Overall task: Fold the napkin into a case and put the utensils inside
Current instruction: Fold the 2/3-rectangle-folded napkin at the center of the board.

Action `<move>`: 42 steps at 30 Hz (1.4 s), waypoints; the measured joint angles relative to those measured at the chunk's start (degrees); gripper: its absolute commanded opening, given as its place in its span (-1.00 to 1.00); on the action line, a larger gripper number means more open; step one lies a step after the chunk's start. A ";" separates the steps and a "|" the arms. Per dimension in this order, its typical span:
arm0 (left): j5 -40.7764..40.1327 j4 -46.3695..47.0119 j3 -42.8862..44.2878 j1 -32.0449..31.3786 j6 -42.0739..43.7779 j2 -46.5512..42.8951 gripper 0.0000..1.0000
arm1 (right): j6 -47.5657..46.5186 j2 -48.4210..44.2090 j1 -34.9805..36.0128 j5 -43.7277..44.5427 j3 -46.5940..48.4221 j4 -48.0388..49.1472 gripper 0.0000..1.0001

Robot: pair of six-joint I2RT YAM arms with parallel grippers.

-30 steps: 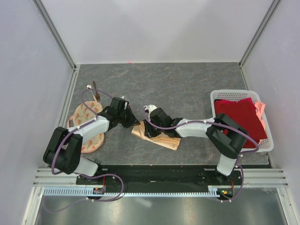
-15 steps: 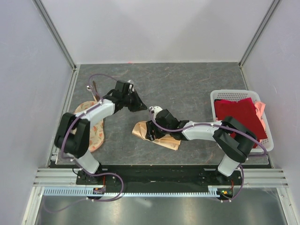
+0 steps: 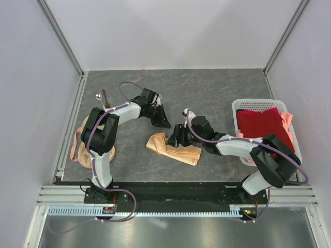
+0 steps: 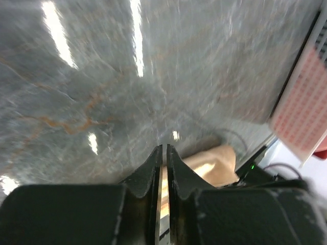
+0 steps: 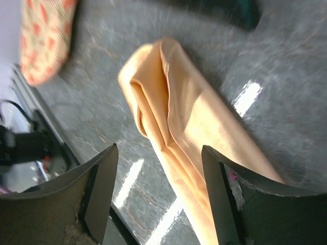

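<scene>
The peach-orange napkin lies folded into a narrow oblong case (image 3: 173, 150) on the table near the front centre. The right wrist view shows its layered folds (image 5: 179, 122). My right gripper (image 3: 179, 138) is open and empty just above the case, with the right finger over it and the left finger beside it in the wrist view (image 5: 159, 153). My left gripper (image 3: 166, 123) is shut and empty, over bare table just beyond the case; its wrist view (image 4: 164, 149) shows an end of the case (image 4: 214, 163). The silver spoon (image 3: 98, 96) and the brown stick (image 3: 105, 98) lie at the far left.
A round cream printed cloth (image 3: 85, 144) lies at the left edge, partly under the left arm, and shows in the right wrist view (image 5: 46, 35). A white lattice basket (image 3: 258, 104) holding a dark red cloth (image 3: 261, 126) stands at the right.
My left arm swung away from the round cloth, right and farther out to the table centre. My right gripper drew back to the right, uncovering the case's left end.
</scene>
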 measured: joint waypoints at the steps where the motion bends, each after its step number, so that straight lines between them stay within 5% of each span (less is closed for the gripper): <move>1: 0.37 -0.15 -0.37 -0.31 0.52 -0.15 -0.80 | 0.70 -0.79 -0.74 -0.55 -0.33 0.48 0.50; 12: 1.31 -1.77 -10.64 -1.46 4.09 -9.44 -0.86 | 3.63 -5.99 -10.10 -0.92 0.15 -7.23 0.43; 17: 0.52 -2.43 -15.06 -1.42 5.29 -15.39 -0.88 | 3.78 -7.85 -12.98 -2.29 -1.18 -11.23 0.04; 26: -8.92 -5.81 -17.77 -1.44 6.71 -18.62 -0.88 | 6.08 -13.66 -12.61 -6.54 -13.99 -10.75 -0.31; 33: -17.40 -6.60 -20.13 -4.42 6.10 -32.68 -0.86 | 7.82 -17.90 -11.45 -8.11 -19.37 -9.51 -0.31; 42: -18.05 -4.57 -35.21 -9.03 -1.07 -47.60 -0.90 | -0.02 -24.06 -11.26 -0.42 -7.76 -23.69 0.13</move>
